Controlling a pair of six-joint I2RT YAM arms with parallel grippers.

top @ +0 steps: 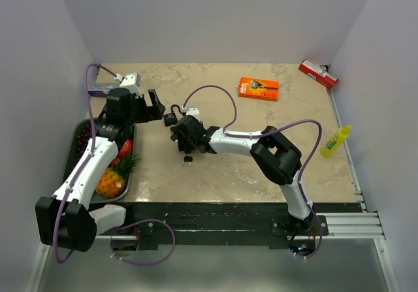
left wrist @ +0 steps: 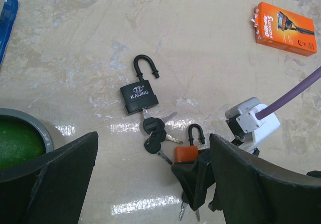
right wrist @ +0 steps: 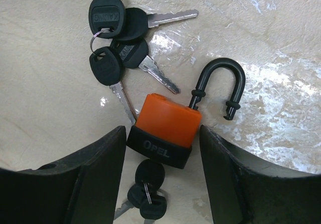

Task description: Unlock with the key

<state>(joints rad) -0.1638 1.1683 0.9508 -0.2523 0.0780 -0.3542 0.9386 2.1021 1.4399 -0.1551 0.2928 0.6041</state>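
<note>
You are getting bright, even overhead light in all three views. In the top view the table (top: 215,174) is showing only short, soft shadows beneath the arms, and detail is reading crisp. In the left wrist view white glare is streaking the surface at 6 and 8 o'clock of the black padlock (left wrist: 139,97), while the left fingers (left wrist: 50,184) are looking dark and blurred. In the right wrist view glare is washing out the marble at 3 o'clock of the sharply focused orange padlock (right wrist: 168,121), and the right fingers (right wrist: 60,184) are appearing soft.
</note>
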